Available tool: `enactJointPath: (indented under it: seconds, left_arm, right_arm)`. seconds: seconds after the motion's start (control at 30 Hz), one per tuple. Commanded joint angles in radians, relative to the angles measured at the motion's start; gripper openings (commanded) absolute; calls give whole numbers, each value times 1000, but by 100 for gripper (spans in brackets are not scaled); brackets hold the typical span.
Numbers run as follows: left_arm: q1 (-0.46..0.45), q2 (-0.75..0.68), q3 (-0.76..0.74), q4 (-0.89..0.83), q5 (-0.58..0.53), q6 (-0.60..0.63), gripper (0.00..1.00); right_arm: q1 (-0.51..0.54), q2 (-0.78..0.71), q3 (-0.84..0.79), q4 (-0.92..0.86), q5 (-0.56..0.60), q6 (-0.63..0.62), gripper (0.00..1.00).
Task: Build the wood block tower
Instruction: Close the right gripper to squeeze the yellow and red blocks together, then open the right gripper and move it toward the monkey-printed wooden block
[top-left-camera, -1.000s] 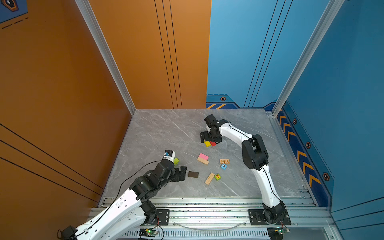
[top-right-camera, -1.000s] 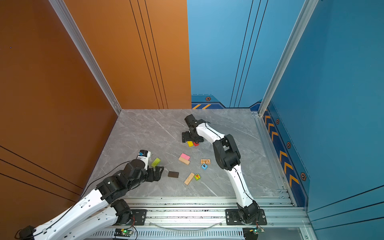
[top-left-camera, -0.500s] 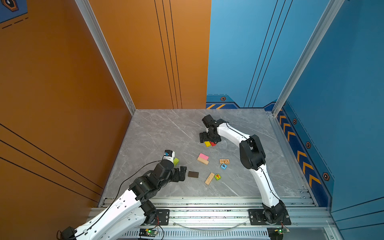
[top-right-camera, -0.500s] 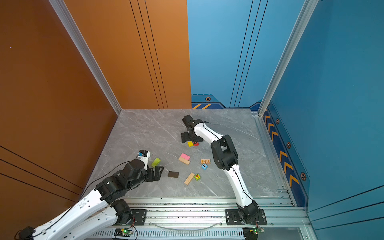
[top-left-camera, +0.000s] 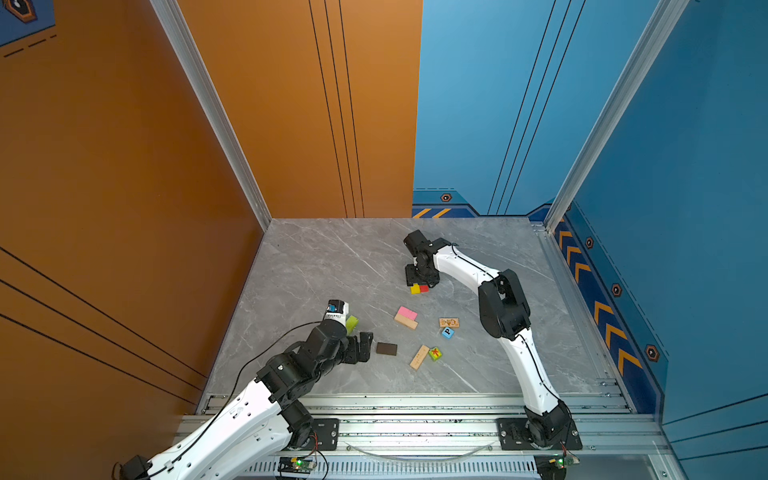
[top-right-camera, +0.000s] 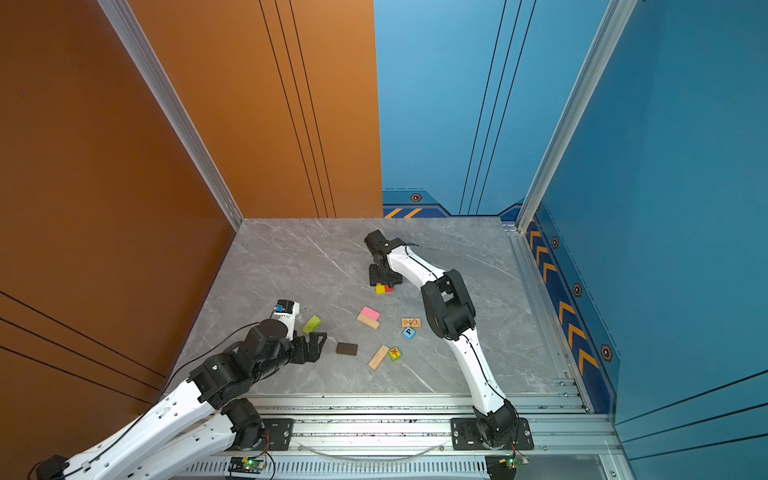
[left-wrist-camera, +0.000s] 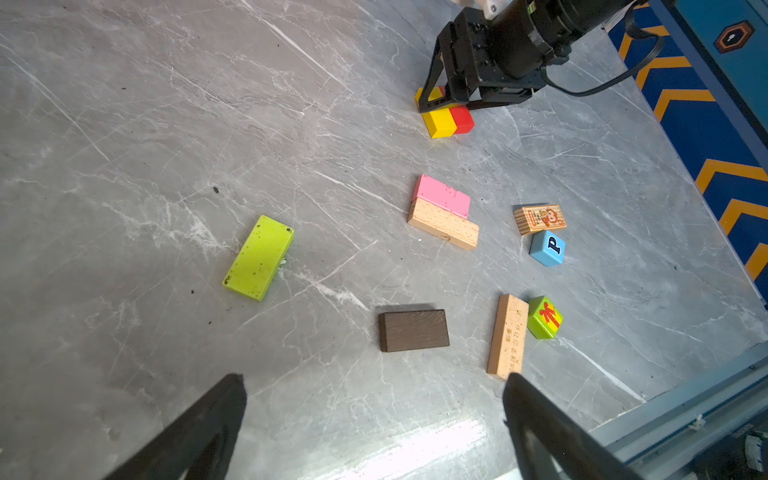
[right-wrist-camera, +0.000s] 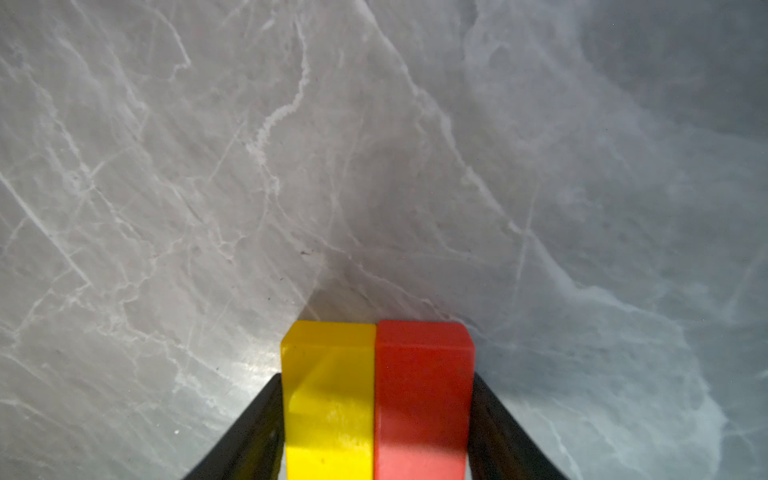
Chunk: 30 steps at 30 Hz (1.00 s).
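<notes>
A yellow block (right-wrist-camera: 328, 399) and a red block (right-wrist-camera: 422, 390) stand side by side on the grey table, touching. My right gripper (right-wrist-camera: 378, 378) is shut on the pair, one finger against each outer face; in a top view it (top-left-camera: 419, 282) points down over them. My left gripper (left-wrist-camera: 374, 378) hangs open and empty just left of the dark brown block (left-wrist-camera: 413, 330), with the lime block (left-wrist-camera: 258, 257) beside it. A pink block (left-wrist-camera: 442, 195) lies against a tan block (left-wrist-camera: 442, 224).
A printed tan block (left-wrist-camera: 539, 218), blue "P" cube (left-wrist-camera: 548, 248), long tan block (left-wrist-camera: 507, 336) and green cube (left-wrist-camera: 544, 318) lie scattered on the table's right. The metal rail (top-left-camera: 415, 403) runs along the table's front edge.
My right gripper's jaws have closed in from wide open onto the yellow and red blocks. The left arm has stayed where it was.
</notes>
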Motion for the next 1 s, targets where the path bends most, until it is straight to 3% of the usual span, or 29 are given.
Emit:
enactJointPath:
  seconds: [0.0, 0.17, 0.33, 0.7, 0.8, 0.97]
  left_arm:
    - [8, -12, 13, -30, -9, -13, 98]
    - [6, -18, 17, -33, -5, -14, 98]
    - [5, -25, 17, -34, -5, -13, 98]
    - [-12, -24, 35, -43, -4, -20, 98]
    - [-52, -12, 50, -40, -29, -30, 98]
    - [-193, 3, 71, -36, -140, -40, 98]
  right_arm:
    - [-2, 13, -32, -47, 47, 45, 63]
    - [0, 8, -41, -40, 40, 52, 69]
    - [-1, -14, -53, -33, 24, 43, 87]
    - [22, -206, -169, -9, 32, 20, 96]
    - [23, -280, -225, 9, 45, 20, 99]
    - [22, -394, -324, 6, 100, 24, 100]
